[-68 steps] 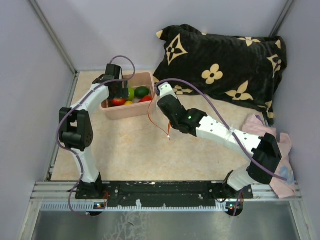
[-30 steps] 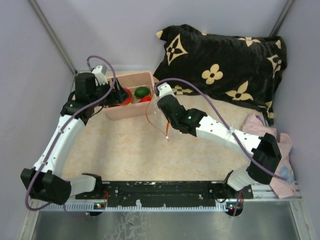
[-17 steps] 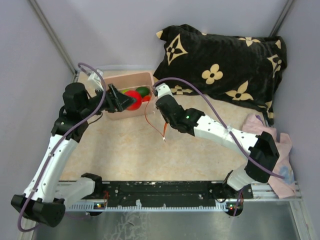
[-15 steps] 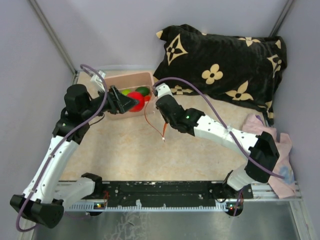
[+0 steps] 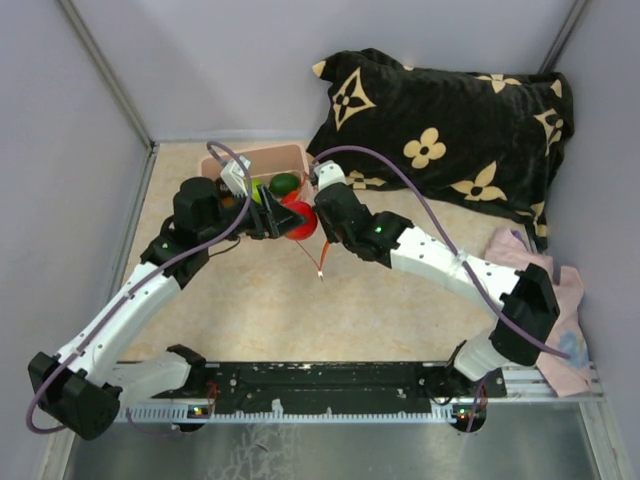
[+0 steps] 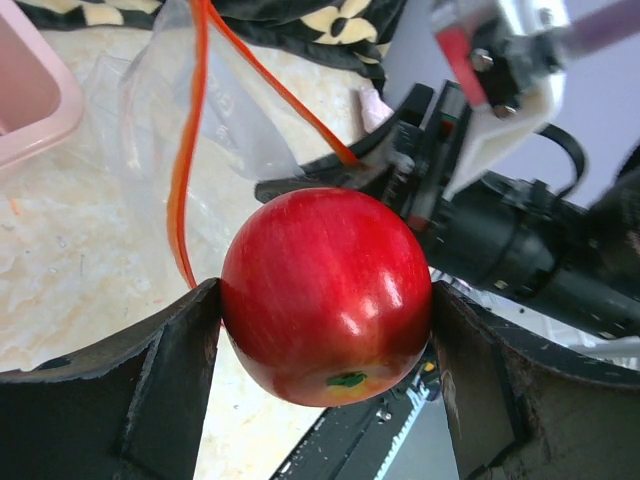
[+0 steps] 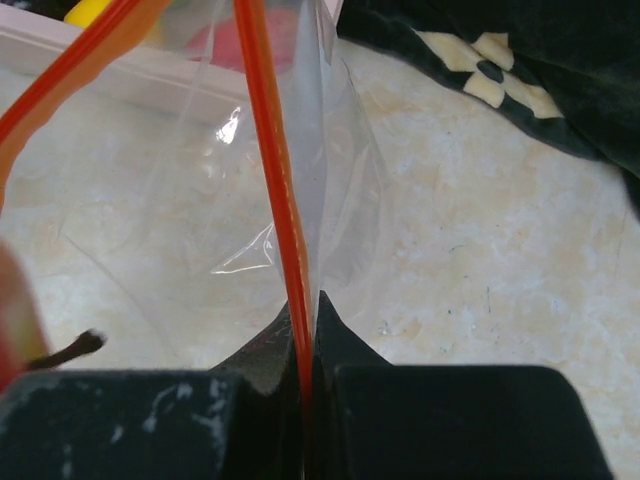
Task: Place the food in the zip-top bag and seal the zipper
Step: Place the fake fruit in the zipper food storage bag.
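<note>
My left gripper (image 5: 285,222) is shut on a red toy apple (image 5: 296,220), which fills the left wrist view (image 6: 325,290), and holds it in the air right beside the mouth of the zip-top bag (image 5: 312,235). My right gripper (image 7: 306,325) is shut on the bag's red-orange zipper strip (image 7: 275,170) and holds the clear bag (image 7: 200,200) up above the table. The strip (image 6: 188,150) curves open beside the apple. More food, a dark green piece (image 5: 284,183) and a light green piece (image 5: 260,189), lies in the pink bin (image 5: 262,157).
A black pillow with cream flowers (image 5: 450,130) lies at the back right. A pink cloth (image 5: 560,300) lies at the right edge under the right arm. Grey walls close in the left, back and right sides.
My left gripper has lifted the red apple out of the pink bin and carried it right, up to the bag's mouth. My right gripper has shifted the bag slightly left.
</note>
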`<act>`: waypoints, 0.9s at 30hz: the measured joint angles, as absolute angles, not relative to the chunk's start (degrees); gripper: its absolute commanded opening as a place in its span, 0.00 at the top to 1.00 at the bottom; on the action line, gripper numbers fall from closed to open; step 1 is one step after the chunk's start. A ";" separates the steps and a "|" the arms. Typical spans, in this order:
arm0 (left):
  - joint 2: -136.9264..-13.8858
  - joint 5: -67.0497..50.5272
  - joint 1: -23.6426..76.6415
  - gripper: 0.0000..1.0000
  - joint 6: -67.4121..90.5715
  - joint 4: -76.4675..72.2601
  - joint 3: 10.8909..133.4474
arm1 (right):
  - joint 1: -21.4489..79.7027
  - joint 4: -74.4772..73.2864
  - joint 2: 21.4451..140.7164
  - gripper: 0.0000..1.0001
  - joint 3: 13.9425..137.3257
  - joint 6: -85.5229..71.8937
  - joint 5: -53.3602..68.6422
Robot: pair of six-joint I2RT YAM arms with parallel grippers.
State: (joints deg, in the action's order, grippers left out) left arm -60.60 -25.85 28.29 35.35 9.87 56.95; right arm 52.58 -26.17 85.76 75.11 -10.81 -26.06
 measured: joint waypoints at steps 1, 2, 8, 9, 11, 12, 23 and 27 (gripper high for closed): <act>-61.14 -24.99 28.58 0.56 35.09 9.85 56.95 | 52.60 -26.20 85.67 1.00 75.11 -11.00 -25.63; -61.67 -24.14 28.84 0.56 34.76 9.80 56.95 | 52.64 -26.20 85.65 1.00 75.11 -11.16 -25.28; -64.42 -17.72 29.54 0.55 33.17 11.57 56.99 | 52.75 -26.20 84.84 1.00 75.11 -12.16 -22.76; -64.86 -16.62 29.65 0.54 32.86 12.40 57.06 | 52.75 -26.20 84.47 1.00 75.11 -12.29 -22.48; -65.43 -14.63 29.89 0.52 32.14 13.85 57.08 | 52.73 -26.15 83.64 1.00 75.11 -12.69 -21.87; -65.58 -13.76 29.95 0.51 31.79 14.55 57.10 | 52.75 -26.15 83.24 1.00 75.11 -12.80 -21.50; -67.02 -11.38 32.16 0.26 30.59 17.26 60.58 | 52.75 -25.19 82.59 1.00 75.11 -15.00 -18.13; -67.70 -11.25 32.53 0.17 30.57 18.31 61.69 | 52.73 -24.88 82.59 1.00 75.11 -15.84 -17.69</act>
